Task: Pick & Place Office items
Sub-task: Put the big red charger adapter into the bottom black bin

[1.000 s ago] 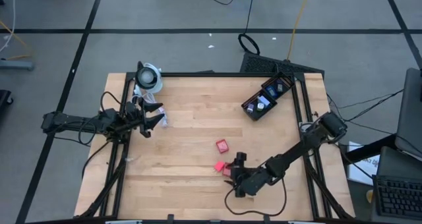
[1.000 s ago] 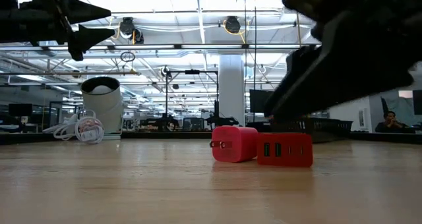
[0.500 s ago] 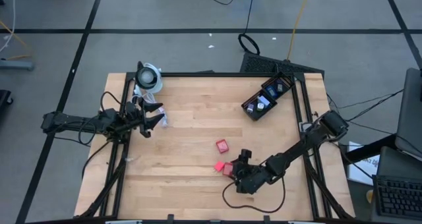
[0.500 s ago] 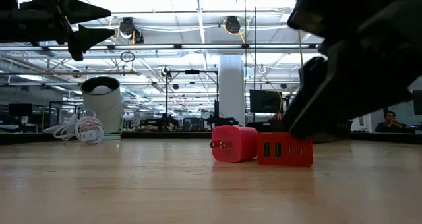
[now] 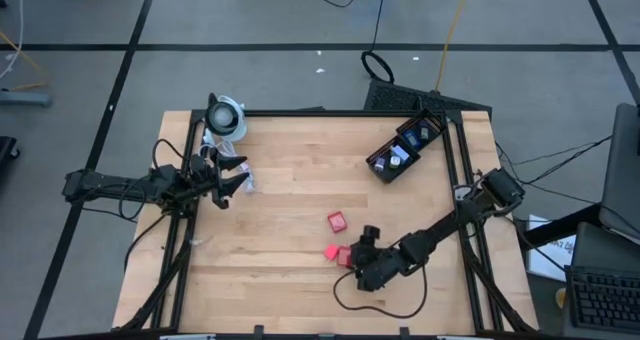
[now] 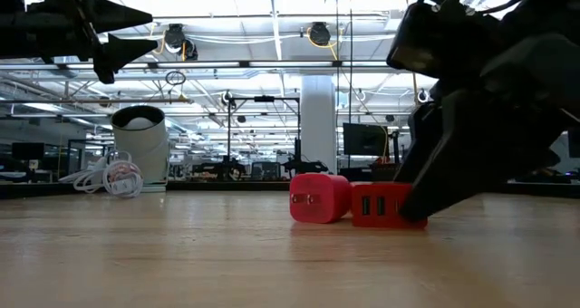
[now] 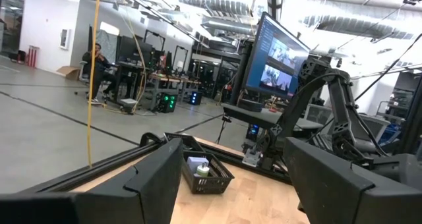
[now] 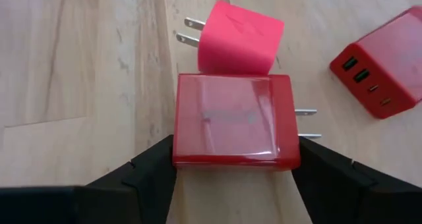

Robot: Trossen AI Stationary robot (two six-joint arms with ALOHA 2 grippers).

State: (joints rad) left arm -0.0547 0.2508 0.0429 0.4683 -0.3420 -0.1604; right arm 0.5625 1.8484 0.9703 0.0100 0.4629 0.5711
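Chargers crowd the lower centre of the high view, where the right gripper (image 8: 234,174) sits low on the wooden table (image 5: 280,180), its two dark fingers (image 8: 142,171) set against either side of a dark red wall charger (image 8: 234,122) without visibly lifting it. A pink charger (image 8: 239,39) touches that one's far edge, and a third, red with USB ports (image 8: 382,66), lies just beside them. At left, the left gripper (image 5: 232,175) hangs open and empty above the table.
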